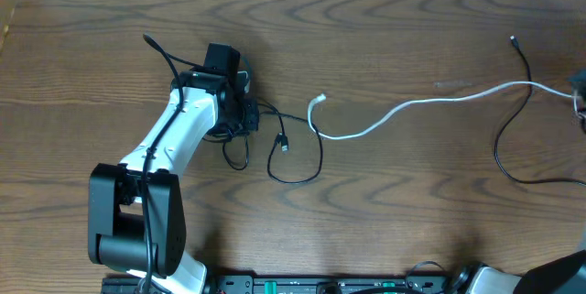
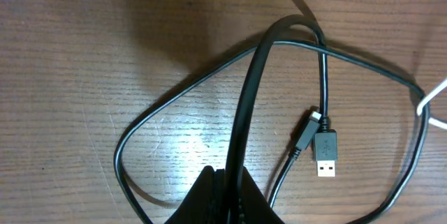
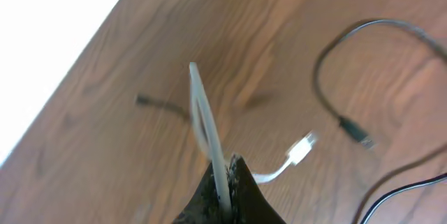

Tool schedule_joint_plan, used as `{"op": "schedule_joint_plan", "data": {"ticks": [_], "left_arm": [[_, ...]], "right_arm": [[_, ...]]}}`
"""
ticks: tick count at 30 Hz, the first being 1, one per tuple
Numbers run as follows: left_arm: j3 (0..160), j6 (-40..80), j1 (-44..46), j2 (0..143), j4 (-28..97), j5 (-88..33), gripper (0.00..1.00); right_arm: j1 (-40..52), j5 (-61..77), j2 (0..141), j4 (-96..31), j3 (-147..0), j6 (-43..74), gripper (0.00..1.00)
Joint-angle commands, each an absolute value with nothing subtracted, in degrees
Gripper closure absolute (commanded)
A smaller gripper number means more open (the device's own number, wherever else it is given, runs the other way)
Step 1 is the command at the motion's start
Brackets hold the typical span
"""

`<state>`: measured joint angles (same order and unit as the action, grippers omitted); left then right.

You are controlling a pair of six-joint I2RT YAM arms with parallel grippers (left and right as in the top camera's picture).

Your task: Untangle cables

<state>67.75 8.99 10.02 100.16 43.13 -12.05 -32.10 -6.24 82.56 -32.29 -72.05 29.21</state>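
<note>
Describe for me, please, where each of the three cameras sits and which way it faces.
Overhead: fixed above, facing straight down on the table; the left arm shows, reaching in from the bottom.
Left wrist: behind the left gripper, facing down at the table; the gripper, at the bottom edge, is shut on the black cable.
Right wrist: behind the right gripper, looking obliquely across the table; the gripper is shut on the white cable.
Shared: overhead and left wrist both show the black cable's plug.

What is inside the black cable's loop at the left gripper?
Two plugs lying on the table. The left gripper hides the near stretch of the black cable.
</note>
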Motion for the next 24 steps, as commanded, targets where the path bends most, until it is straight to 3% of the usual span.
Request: {"op": "schedule_joint_plan", "data": {"ticks": [1, 15, 24], "left_arm": [[67.6, 9.1, 10.1, 99.2, 43.5, -11.5, 0.93], [67.6, 9.5, 10.1, 99.2, 43.4, -11.5, 0.93], [67.6, 9.8, 10.1, 99.2, 43.2, -11.5, 0.92]], "right_arm": [[-36.1, -6.9, 82.1, -30.7, -73.5, 32.8, 0.99], [-45.6, -13.4, 84.2, -19.4, -73.5, 31.8, 0.99], [-47.9, -13.3, 88.3, -14.7, -73.5, 19.2, 0.99]]}}
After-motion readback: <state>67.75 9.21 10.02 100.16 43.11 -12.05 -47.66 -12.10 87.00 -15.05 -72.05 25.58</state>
